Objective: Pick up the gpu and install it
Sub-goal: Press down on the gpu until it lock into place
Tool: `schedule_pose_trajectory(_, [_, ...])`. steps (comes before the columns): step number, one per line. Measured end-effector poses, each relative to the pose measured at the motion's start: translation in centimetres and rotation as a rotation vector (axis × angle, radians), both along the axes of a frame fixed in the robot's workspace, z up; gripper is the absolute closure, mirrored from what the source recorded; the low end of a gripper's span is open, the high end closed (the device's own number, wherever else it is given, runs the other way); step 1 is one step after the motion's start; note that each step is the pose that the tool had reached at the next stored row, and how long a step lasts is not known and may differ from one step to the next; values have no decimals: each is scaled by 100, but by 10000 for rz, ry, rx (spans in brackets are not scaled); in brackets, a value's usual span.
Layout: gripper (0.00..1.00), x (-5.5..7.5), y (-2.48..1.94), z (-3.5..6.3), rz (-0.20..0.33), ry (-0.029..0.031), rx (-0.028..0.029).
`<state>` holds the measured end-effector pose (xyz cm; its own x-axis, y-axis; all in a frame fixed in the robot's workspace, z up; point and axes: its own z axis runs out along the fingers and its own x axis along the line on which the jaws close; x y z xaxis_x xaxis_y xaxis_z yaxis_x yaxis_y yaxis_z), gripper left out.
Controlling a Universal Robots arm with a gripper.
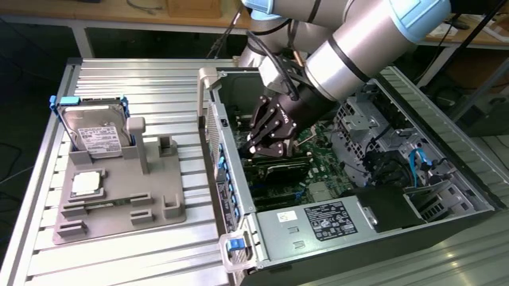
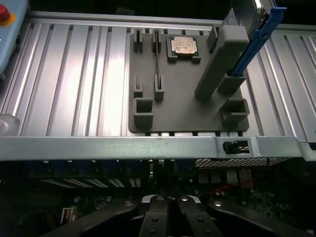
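One open computer case (image 1: 350, 196) lay beside one grey holder tray (image 1: 119, 202), which carried one hard drive (image 1: 94, 134) in a blue frame and one square silver chip (image 1: 86, 183). The single gripper (image 1: 269, 152), fully closed, reached down inside the case just above the dark gpu (image 1: 285, 171) seated on the motherboard; whether it touched the card could not be told. The white labels on the drive and the power supply (image 1: 318, 221) were unreadable.

The arm (image 1: 350, 50) slants down from the exterior view's upper right, wrist bent so the black gripper (image 1: 266, 152) points downward — its fingers (image 2: 170, 217) drawn fully together, pads meeting at the tips.
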<state>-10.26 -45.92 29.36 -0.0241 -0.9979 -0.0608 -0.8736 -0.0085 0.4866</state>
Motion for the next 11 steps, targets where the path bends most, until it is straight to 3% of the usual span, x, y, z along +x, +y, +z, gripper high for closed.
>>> schedule_pose_trajectory(5, [89, 57, -33, -26, 0, 386, 69])
schedule_pose_trajectory(10, [89, 78, -63, -52, 1, 731, 135])
schedule_pose_trajectory(11, [89, 78, -64, -56, 0, 768, 136])
